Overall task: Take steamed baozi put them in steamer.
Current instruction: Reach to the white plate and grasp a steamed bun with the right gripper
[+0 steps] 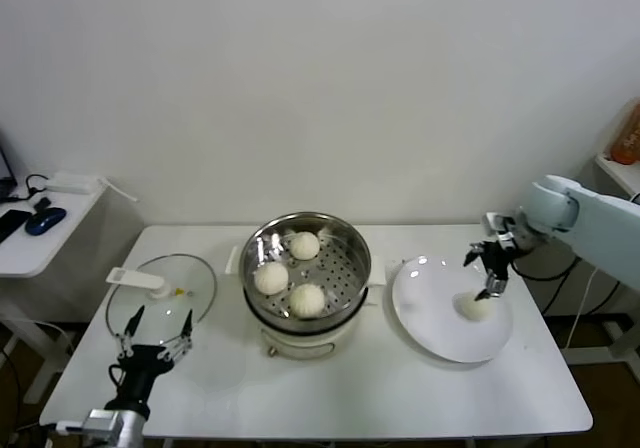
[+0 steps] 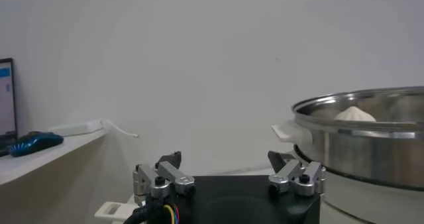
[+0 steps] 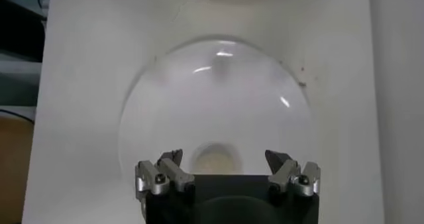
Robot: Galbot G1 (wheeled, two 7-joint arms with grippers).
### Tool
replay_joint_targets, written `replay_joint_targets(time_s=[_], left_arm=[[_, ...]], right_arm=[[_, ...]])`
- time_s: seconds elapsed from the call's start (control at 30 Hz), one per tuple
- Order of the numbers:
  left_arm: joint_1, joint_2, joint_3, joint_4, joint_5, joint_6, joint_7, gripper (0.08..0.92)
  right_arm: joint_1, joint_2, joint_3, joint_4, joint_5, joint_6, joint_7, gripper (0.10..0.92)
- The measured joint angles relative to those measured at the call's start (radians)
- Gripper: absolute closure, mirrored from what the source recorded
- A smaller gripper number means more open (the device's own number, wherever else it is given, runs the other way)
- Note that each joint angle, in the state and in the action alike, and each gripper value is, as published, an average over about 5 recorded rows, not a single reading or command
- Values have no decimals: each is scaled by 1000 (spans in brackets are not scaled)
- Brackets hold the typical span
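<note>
Baozi (image 1: 476, 306) sits alone on the plate (image 1: 430, 313), right hand (image 1: 481, 275) open above; only head view shows three (image 1: 307, 299) in the steamer (image 1: 355, 243).

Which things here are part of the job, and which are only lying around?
Job:
- steamer holding three baozi
- last baozi on the plate
- right gripper, open, above it

Lying about:
- glass lid
- left gripper, open, idle beside the lid
- side table with a mouse
</note>
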Motion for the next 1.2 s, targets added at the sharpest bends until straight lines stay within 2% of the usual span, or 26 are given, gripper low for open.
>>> replay_joint_targets(time_s=[0.63,1.2], left_arm=[[15,-6,-2,9,16,0,-1,177],[18,-15,0,9,27,1,-2,177]], right_arm=[[-206,111,165,-221,-243,126,-16,203],[-273,197,218,-321,-341,171,-23,203]])
